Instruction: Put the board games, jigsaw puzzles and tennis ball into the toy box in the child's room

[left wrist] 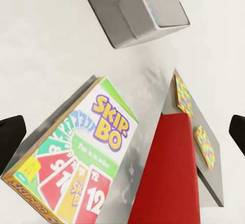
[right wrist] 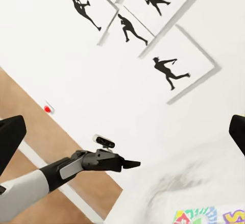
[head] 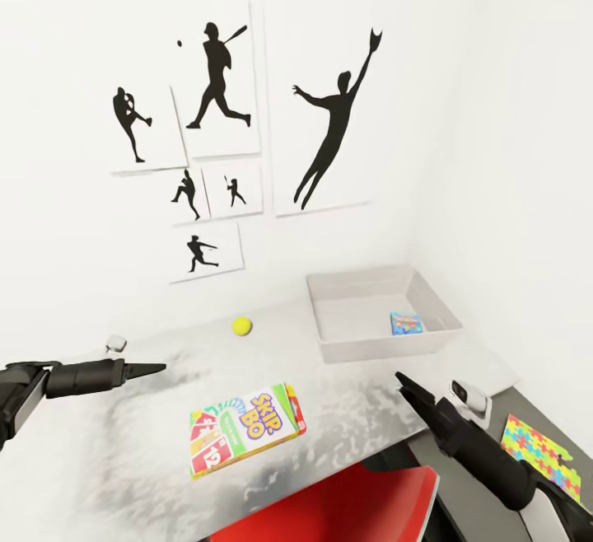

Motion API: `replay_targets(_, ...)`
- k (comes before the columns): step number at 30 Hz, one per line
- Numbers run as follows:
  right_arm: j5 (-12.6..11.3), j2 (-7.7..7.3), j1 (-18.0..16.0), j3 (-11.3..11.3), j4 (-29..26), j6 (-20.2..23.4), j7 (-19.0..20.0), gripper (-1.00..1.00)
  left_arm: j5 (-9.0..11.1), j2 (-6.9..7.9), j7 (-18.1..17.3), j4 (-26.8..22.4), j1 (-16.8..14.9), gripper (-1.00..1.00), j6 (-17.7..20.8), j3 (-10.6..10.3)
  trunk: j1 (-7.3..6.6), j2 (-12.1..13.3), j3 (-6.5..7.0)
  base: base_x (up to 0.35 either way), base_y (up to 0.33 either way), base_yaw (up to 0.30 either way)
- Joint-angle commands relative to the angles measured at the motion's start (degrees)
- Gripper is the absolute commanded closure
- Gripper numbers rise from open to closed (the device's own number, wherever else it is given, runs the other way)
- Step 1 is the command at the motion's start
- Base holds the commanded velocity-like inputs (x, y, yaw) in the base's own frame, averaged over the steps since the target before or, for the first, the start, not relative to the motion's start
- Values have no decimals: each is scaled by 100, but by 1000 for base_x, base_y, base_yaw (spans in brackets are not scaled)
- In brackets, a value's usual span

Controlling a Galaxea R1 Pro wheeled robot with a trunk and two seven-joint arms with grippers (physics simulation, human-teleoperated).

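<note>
the left gripper hovers above the table, its fingers wide open with nothing between them. the right gripper hangs over the table's near right part, fingers also wide open and empty; in both wrist views the dark fingertips sit at opposite picture edges.

between the two grippers, a little nearer the robot, lies the skip-bo box, flat on the table, lettered "skip-bo" in purple and yellow with a red card marked "12". beyond the left gripper and toward the wall rests the tennis ball, apart from everything. beyond the right gripper stands the toy box, near the corner of the walls, with one small blue game lying inside.

to the outer side of the right gripper a jigsaw puzzle lies on a lower dark surface; the left wrist view shows a second puzzle beside it. a red chair sits tucked under the near table edge, just below the right arm.

posters of baseball silhouettes cover the wall. open tabletop surrounds the skip-bo box on all sides.
</note>
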Motion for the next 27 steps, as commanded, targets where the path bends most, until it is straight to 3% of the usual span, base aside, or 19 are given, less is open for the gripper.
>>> replay_targets(1, -30, -2, 3, -43, -2, 42, 54, -100, 18, -2, -12, 0, -4, -100, 61, -11, 4, -11, -2, -2, 0, 0)
replay_targets(8, -20, -3, 60, -267, -3, 10, 279, -100, 14, 7, 3, 0, -8, -100, 62, -7, 4, -11, 64, 0, 0, 0)
replay_targets(20, -18, -5, 90, -309, -5, 1, 326, -100, 18, 13, 7, 0, -8, -100, 63, -6, 4, -11, 178, -4, 0, 0)
replay_targets(27, -13, -2, 91, -310, -5, -9, 328, -100, 18, 11, 3, 0, -6, -100, 63, -1, 4, -11, 245, -158, 0, 0)
